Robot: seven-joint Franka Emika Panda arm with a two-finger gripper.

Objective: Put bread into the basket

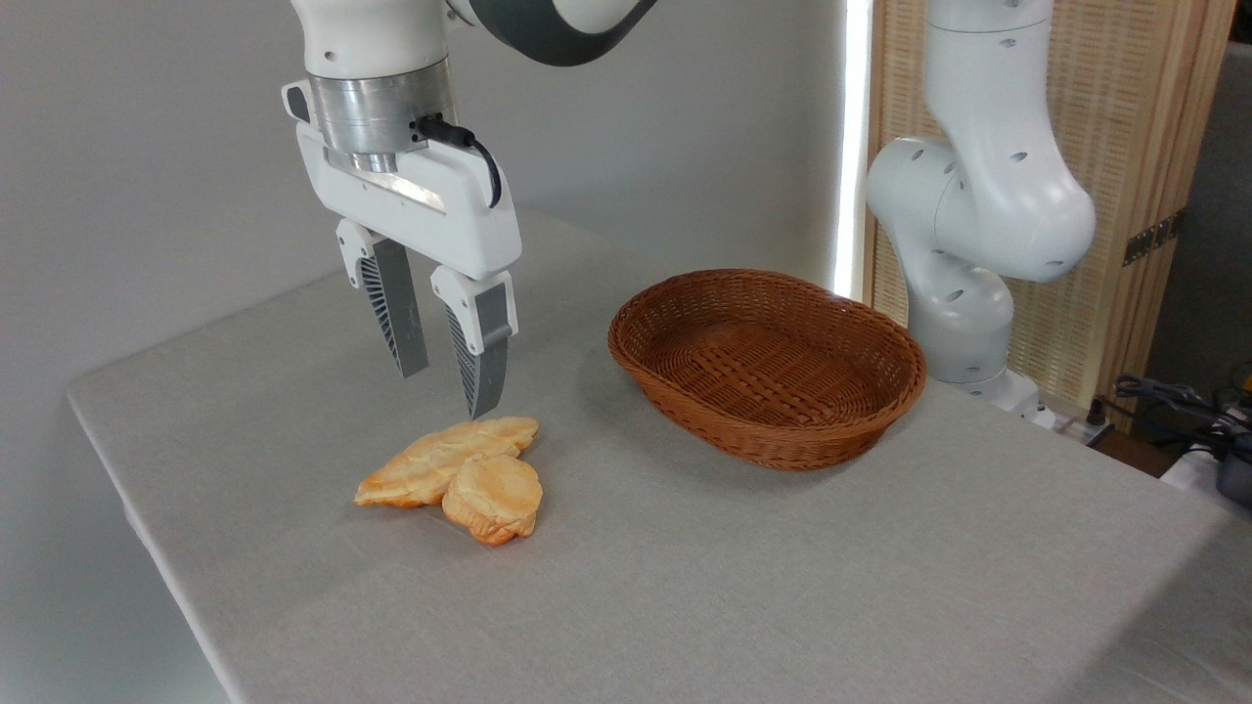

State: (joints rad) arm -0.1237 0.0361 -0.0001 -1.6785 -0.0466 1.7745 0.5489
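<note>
Nearest the camera, the bread (493, 499), a small round puffy bun with a golden-orange crust and paler toasted top, is seen resting on the grey cloth-covered desk (782, 587). It lies touching, and partly overlapping, the near edge of a longer, flat, leaf-shaped braided pastry (440, 458), whose long axis runs from lower left to upper right. Above and just behind both, the gripper (445, 381) is held pointing downward, its two ribbed grey fingers (481, 364) fully parted and holding nothing; the right fingertip hangs well above the pastry. The bun is thus placed below and slightly nearer the camera than the fingers, so a forward shift and descent are judged necessary. Farther back and to the right, well apart from the bun, the oval brown woven wicker basket (782, 435) stands empty, its low sides tightly plaited.
</note>
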